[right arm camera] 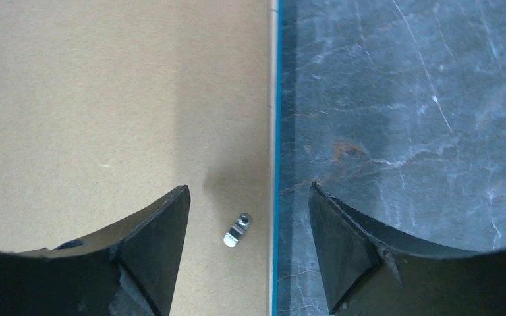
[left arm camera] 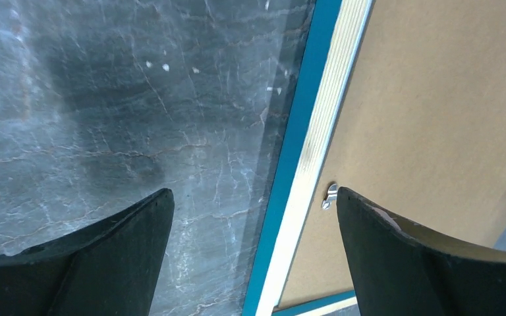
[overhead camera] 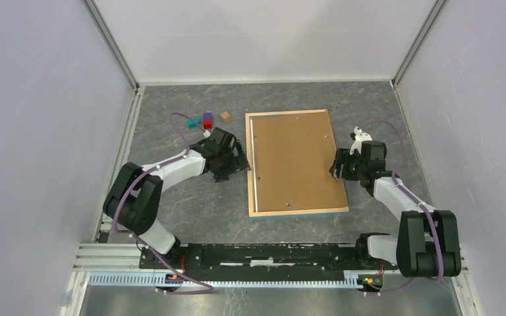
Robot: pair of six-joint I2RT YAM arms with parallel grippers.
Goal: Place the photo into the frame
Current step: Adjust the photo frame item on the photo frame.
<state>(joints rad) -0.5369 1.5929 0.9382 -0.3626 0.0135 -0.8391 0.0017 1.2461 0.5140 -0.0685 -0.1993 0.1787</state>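
Frame [overhead camera: 300, 212] face-down at centre of table [overhead camera: 191, 204], brown backing board [overhead camera: 296, 161] inside it, left gripper [overhead camera: 242, 163] parted wide over frame's left edge, right gripper [overhead camera: 336, 168] parted wide over right edge, holding nothing.

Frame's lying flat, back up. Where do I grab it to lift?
Probably its long side rails: the frame is thin and flat, so only the outer edges offer purchase. Come from outboard, left gripper and right gripper each on its own side, jaws open.
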